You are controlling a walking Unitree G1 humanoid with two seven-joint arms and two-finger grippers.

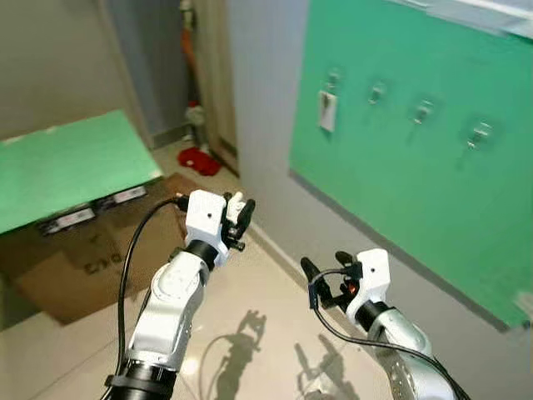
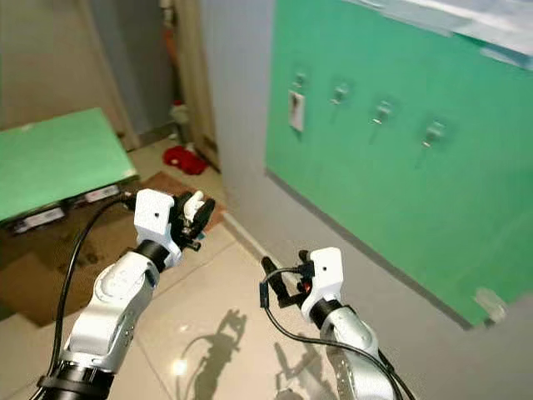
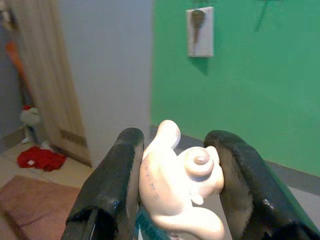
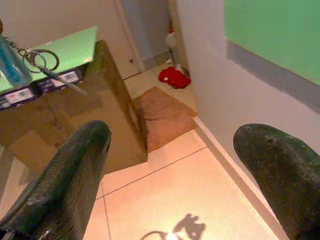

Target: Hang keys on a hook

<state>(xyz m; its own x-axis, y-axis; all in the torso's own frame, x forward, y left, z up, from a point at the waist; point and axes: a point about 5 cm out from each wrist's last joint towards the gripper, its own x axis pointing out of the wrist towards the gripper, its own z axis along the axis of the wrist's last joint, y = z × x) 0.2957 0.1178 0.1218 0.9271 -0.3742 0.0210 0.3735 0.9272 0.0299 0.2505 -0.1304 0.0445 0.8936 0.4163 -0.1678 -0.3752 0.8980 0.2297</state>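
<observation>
My left gripper point(image 1: 241, 218) is raised at chest height and shut on a white figurine charm point(image 3: 175, 182) of the keys. The right wrist view catches the key ring point(image 4: 44, 60) and a blue tag point(image 4: 12, 65) dangling under that hand. On the green wall board point(image 1: 416, 175) to the right sits a row of several metal hooks; the nearest hook point(image 1: 333, 81) carries a white tag with a key point(image 3: 200, 31), and the one beside it point(image 1: 377, 92) is bare. My right gripper point(image 1: 326, 268) stands open lower down, near the wall, holding nothing.
A cardboard box point(image 1: 75, 267) with a green top point(image 1: 67, 167) stands on the left. A brown mat point(image 4: 162, 115) and a red object point(image 1: 198, 160) lie on the tiled floor by a wooden door frame point(image 1: 215, 83). The grey wall point(image 1: 266, 125) runs along the right.
</observation>
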